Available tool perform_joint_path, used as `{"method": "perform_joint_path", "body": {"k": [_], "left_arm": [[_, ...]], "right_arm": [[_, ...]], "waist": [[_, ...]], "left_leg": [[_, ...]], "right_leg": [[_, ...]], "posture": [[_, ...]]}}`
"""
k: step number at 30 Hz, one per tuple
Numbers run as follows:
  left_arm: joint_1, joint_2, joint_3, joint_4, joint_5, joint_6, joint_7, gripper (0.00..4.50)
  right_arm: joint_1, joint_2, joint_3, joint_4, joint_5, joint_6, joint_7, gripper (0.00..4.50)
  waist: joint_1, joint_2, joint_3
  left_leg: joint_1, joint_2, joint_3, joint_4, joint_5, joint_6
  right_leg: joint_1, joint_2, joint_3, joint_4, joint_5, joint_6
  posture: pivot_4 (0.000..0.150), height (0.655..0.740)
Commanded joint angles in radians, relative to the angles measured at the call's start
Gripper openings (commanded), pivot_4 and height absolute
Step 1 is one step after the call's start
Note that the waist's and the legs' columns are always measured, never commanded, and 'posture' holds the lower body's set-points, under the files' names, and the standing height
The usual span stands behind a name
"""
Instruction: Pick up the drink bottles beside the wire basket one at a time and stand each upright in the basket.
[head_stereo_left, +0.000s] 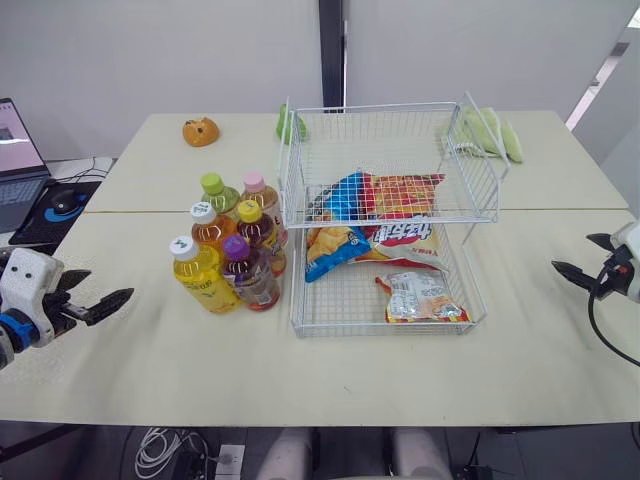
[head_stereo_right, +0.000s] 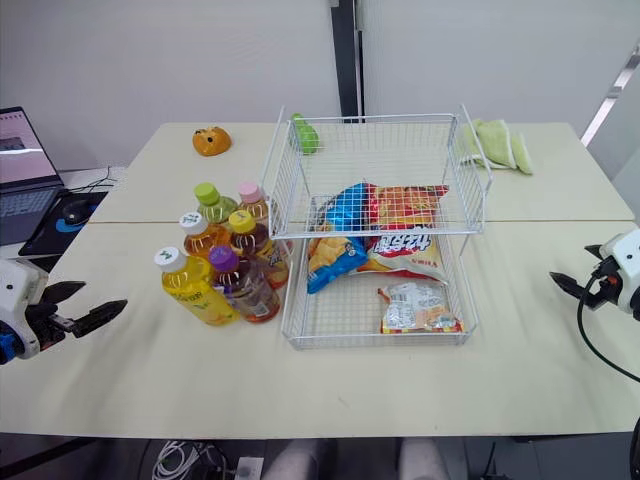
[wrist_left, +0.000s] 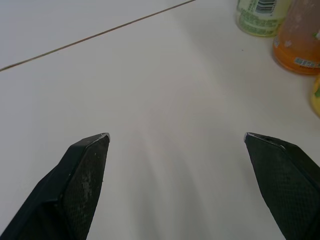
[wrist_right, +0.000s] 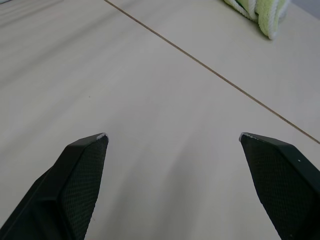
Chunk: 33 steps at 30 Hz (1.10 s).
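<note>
Several drink bottles (head_stereo_left: 228, 250) stand upright in a tight cluster on the table, just left of the white two-tier wire basket (head_stereo_left: 350, 331). Their caps are green, pink, white, yellow and purple. A yellow bottle (head_stereo_left: 202, 277) with a white cap is nearest my left gripper (head_stereo_left: 105, 285), which hovers open to the cluster's left, a bottle's width away. In the left wrist view my left gripper (wrist_left: 177, 136) is empty, with an orange bottle (wrist_left: 300, 40) ahead. My right gripper (head_stereo_left: 572, 252) is open and empty over bare table to the right of the basket.
Snack bags lie in the basket's lower tray (head_stereo_left: 420, 298). An orange toy (head_stereo_left: 200, 131) and a green toy (head_stereo_left: 290, 125) sit at the back. A green cloth (head_stereo_left: 490, 135) lies back right. A laptop (head_stereo_left: 15, 150) and mouse (head_stereo_left: 65, 203) are far left.
</note>
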<state>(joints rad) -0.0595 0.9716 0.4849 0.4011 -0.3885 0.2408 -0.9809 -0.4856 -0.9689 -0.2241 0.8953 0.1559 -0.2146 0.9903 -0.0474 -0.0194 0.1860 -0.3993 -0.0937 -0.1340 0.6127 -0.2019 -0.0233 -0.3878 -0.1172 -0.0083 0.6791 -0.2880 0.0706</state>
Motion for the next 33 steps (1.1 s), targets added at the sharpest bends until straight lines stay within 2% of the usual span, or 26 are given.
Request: {"method": "perform_joint_path", "body": {"k": [1, 7, 11, 17, 23, 27, 33], "left_arm": [[-0.001, 0.031, 0.037, -0.020, -0.012, 0.000, -0.016, 4.47], [-0.008, 0.011, 0.075, -0.058, -0.046, 0.015, -0.003, 4.47], [0.007, 0.011, 0.121, -0.108, -0.087, 0.065, 0.003, 4.47], [0.055, 0.018, 0.175, -0.172, -0.108, 0.121, 0.011, 4.47], [0.093, 0.024, 0.222, -0.216, -0.118, 0.162, 0.014, 4.47], [0.123, 0.015, 0.254, -0.273, -0.133, 0.199, 0.017, 4.47], [0.217, -0.019, 0.315, -0.420, -0.166, 0.265, 0.023, 4.47]], "right_arm": [[-0.010, -0.021, 0.003, -0.001, -0.022, -0.039, -0.011, 4.50], [-0.007, -0.024, -0.035, -0.078, 0.028, -0.017, 0.005, 4.50], [0.069, -0.039, -0.102, -0.280, 0.122, 0.084, 0.045, 4.50], [0.226, -0.113, -0.315, -0.685, 0.364, 0.390, 0.118, 4.50], [0.183, -0.234, -0.426, -0.985, 0.642, 0.726, 0.165, 4.50], [0.060, -0.257, -0.357, -1.093, 0.795, 0.843, 0.153, 4.50], [-0.197, -0.151, -0.054, -1.189, 0.838, 0.869, 0.224, 4.50]], "waist": [[-0.001, 0.000, 0.000], [-0.001, 0.000, 0.000], [0.001, 0.000, 0.000], [0.011, 0.000, 0.000], [0.014, 0.001, 0.000], [0.017, 0.000, 0.000], [0.015, 0.000, 0.001]], "left_leg": [[0.000, 0.000, 0.000, 0.000, 0.000, 0.000], [0.000, 0.000, 0.000, 0.000, 0.000, 0.000], [0.000, 0.000, -0.001, 0.000, 0.000, 0.000], [-0.001, 0.000, -0.001, 0.000, -0.001, 0.000], [-0.001, 0.002, -0.001, -0.001, -0.001, 0.000], [-0.002, 0.004, -0.001, -0.001, -0.001, -0.001], [-0.003, 0.004, 0.000, -0.001, -0.002, 0.000]], "right_leg": [[0.000, 0.000, 0.000, 0.000, 0.000, 0.000], [0.000, 0.000, 0.000, 0.000, 0.000, 0.000], [0.000, 0.000, 0.000, 0.000, 0.000, 0.000], [-0.001, -0.001, 0.001, 0.000, 0.000, 0.000], [-0.001, -0.005, 0.000, -0.001, -0.001, 0.000], [-0.001, -0.005, 0.000, -0.003, -0.002, 0.000], [-0.001, -0.006, 0.000, -0.006, -0.001, -0.001]], "posture": [[0.150, 0.7400], [0.150, 0.7400], [0.150, 0.7400], [0.150, 0.7400], [0.150, 0.7400], [0.150, 0.7400], [0.150, 0.7400]]}}
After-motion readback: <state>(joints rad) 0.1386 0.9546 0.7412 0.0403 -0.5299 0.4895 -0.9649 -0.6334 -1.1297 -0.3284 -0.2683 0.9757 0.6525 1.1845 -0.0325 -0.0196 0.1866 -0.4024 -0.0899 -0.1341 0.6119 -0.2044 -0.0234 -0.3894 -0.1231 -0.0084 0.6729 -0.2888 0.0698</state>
